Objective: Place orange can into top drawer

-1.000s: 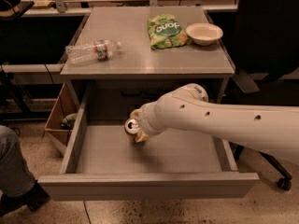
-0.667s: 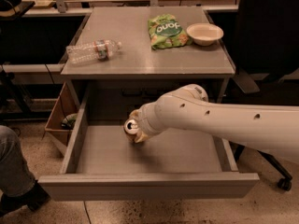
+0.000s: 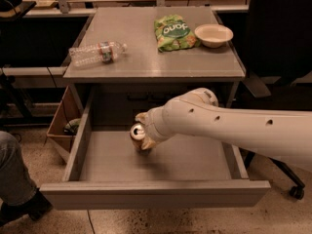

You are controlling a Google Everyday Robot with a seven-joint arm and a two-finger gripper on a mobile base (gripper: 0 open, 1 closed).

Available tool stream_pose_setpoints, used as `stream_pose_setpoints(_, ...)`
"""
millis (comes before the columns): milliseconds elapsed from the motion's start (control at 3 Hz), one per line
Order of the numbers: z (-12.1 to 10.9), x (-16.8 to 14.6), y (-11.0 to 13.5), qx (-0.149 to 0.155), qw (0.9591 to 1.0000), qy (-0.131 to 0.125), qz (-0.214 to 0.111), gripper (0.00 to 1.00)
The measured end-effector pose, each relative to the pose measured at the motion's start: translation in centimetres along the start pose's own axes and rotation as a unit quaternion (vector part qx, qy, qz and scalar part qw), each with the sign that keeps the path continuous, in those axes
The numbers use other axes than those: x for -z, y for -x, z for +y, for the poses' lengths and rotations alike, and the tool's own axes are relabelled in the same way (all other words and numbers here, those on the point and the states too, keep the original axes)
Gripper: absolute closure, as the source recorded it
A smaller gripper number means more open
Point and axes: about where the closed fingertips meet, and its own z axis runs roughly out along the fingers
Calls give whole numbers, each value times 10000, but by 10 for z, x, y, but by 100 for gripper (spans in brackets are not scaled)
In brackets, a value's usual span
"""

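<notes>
The top drawer (image 3: 156, 191) is pulled wide open below the table top. The orange can (image 3: 138, 134) stands upright on the drawer floor, left of centre, silver top up. My gripper (image 3: 143, 130) reaches in from the right at the end of the white arm and its fingers sit around the can, one above and behind it, one below and in front.
On the table top (image 3: 146, 62) lie a clear plastic bottle (image 3: 96, 52) on its side at the left, a green chip bag (image 3: 173, 32) and a white bowl (image 3: 213, 34) at the back right. A cardboard box (image 3: 62, 126) stands left of the drawer. A person's leg (image 3: 12, 174) is at lower left.
</notes>
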Motion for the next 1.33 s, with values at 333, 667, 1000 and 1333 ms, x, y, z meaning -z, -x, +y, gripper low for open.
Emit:
stream_pose_setpoints(333,0,1,0,-4,10000,-13,4,0)
stream_pose_setpoints(667,2,7,-3,-56,9999,-86,-49,0)
stream_pose_setpoints(1000,3,13,8,-317,9971,-390,-577,0)
stream_pose_setpoints(1333,8,30,35,-570,9881,-686,-1255,0)
